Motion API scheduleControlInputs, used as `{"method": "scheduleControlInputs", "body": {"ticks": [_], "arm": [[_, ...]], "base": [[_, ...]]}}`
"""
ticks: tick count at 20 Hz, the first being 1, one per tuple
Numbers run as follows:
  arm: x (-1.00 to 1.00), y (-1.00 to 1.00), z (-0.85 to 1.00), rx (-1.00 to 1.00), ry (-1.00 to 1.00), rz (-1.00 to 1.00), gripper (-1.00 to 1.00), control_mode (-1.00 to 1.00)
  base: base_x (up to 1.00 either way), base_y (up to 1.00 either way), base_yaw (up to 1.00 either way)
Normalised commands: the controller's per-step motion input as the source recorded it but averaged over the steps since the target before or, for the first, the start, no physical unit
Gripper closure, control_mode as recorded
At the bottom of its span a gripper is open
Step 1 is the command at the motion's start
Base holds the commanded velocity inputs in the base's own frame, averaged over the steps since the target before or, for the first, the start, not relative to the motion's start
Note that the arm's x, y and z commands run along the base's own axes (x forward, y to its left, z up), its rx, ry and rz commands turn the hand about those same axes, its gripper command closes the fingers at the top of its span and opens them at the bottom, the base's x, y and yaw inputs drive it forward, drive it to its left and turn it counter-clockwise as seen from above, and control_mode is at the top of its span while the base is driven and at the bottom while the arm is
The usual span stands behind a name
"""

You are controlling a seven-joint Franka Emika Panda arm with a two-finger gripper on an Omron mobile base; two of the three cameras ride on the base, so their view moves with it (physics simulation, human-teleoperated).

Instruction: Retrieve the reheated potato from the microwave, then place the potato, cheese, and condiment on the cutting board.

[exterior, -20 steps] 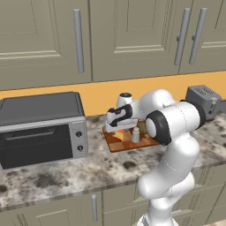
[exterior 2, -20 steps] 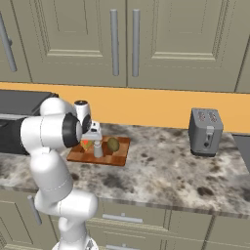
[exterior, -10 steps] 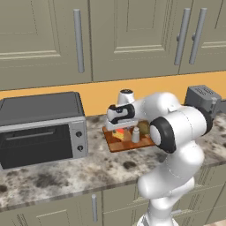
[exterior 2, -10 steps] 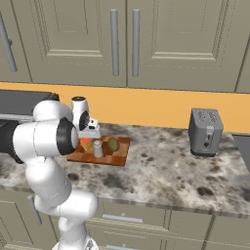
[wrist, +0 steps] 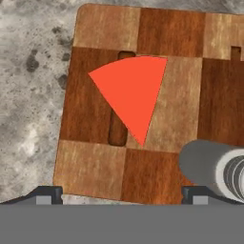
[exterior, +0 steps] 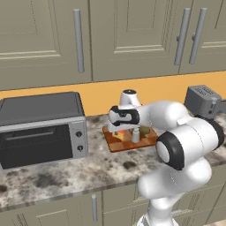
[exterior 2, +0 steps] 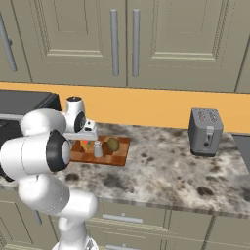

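Cheese [wrist: 131, 93] lying flat on the cutting board [wrist: 100, 162], red top facing up, directly under the pincer [wrist: 121, 193] and just ahead of its tips. Judging it a light, stiff wedge; waxy sides likely a bit slick, so any grasp is best taken across the two straight sides, near the wide end, not the point. Pincer is hanging above the board with jaws standing fully apart, holding nothing.

Condiment shaker [wrist: 217, 169], grey and upright, is standing on the board close beside the pincer's one fingertip; light, round, probably prone to tipping if nudged. Potato [exterior 2: 113, 144] is sitting on the board beyond the shaker, away from the pincer. All three appear to be resting on the board, but the task looks still under way.

Toaster [exterior 2: 205, 131] is standing well off along the counter [exterior 2: 161, 171]; toaster oven [exterior: 42, 128] on the opposite side.
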Motion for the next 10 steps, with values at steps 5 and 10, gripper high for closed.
{"method": "scheduleControlInputs", "body": {"ticks": [5,10], "arm": [[-0.40,0.00,0.25,0.00,-0.06,0.00,-1.00,-1.00],[-0.52,-0.07,0.28,0.00,-0.01,0.00,-1.00,-1.00]], "base": [[0.00,0.00,0.00],[0.00,0.00,0.00]]}}
